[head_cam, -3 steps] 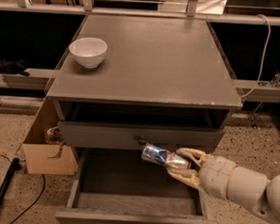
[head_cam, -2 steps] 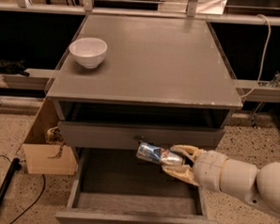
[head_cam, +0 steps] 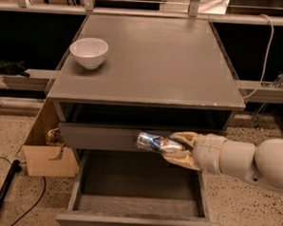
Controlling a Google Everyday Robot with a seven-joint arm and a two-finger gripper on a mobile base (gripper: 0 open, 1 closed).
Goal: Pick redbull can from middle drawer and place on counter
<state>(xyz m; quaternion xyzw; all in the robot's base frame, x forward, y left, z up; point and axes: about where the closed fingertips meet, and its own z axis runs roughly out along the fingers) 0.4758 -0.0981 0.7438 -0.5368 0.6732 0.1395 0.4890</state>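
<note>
I'm holding the can in the gripper, fingers clamped around its right end. It's lying sideways, sticking out left of the fingers, above the open drawer. The counter is sitting higher and further back, so I'm judging a lift comes first.

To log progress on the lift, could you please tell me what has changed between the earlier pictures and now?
The tool, shut on the redbull can, has carried it upward and slightly left. The can is now level with the upper drawer front, below the counter. The middle drawer stayed open, and the white bowl has not moved.
</note>
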